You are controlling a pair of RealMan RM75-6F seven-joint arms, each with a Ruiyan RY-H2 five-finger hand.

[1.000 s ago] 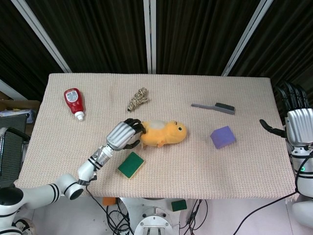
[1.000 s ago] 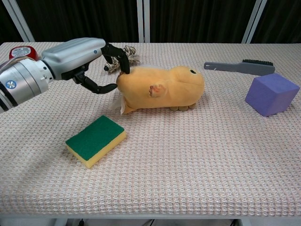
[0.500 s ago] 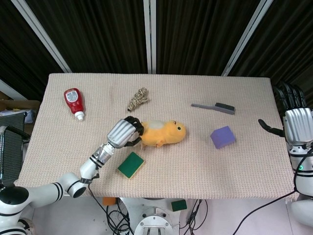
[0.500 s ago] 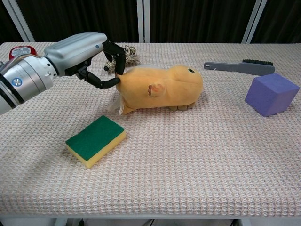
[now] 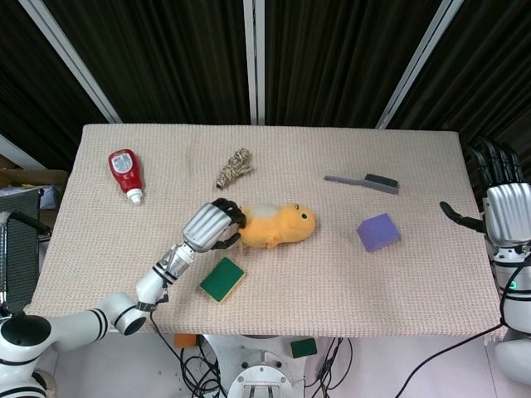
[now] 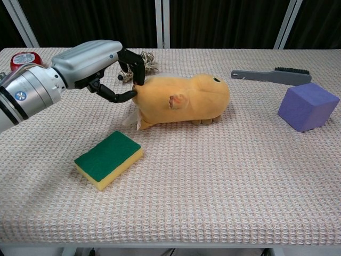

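A yellow plush toy (image 5: 278, 226) (image 6: 186, 100) lies on its side near the middle of the table, head to the right. My left hand (image 5: 209, 225) (image 6: 93, 64) is at the toy's rear end. Its fingers curl over the top and the thumb presses in from below, so it pinches the rear. My right hand (image 5: 504, 207) hangs past the table's right edge with fingers spread and holds nothing. It does not show in the chest view.
A green and yellow sponge (image 5: 221, 279) (image 6: 108, 159) lies just in front of the left hand. A purple cube (image 5: 377, 231) (image 6: 307, 106) and a grey brush (image 5: 362, 182) (image 6: 272, 76) sit to the right. A red bottle (image 5: 125, 172) and a rope bundle (image 5: 234, 167) lie further back.
The left hand's fingers have closed tighter on the toy's rear, and the toy has shifted very slightly. The right hand has barely moved.
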